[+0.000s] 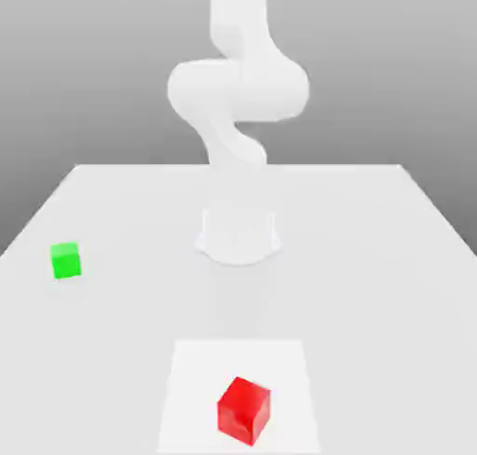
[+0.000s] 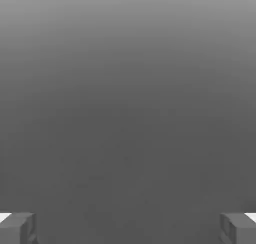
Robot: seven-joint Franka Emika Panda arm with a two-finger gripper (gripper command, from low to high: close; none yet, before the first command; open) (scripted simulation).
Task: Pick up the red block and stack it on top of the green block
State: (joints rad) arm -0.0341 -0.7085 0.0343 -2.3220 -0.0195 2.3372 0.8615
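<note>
The red block [image 1: 244, 409] sits on the white table near the front edge, about the middle of the exterior view. The green block [image 1: 65, 259] rests on the table at the exterior view's left, farther back and well apart from the red one. In the hand view my gripper [image 2: 128, 229] is open: its two grey fingertips [image 2: 18, 228] stand wide apart with nothing between them, and behind them lies only a plain grey backdrop. The white arm [image 1: 238, 89] rises from its base and bends upward out of the exterior view.
The arm's round base [image 1: 238, 234] stands at the middle of the white table [image 1: 373, 257], between and behind the two blocks. A paler square patch [image 1: 196, 379] of the table surface lies under the red block.
</note>
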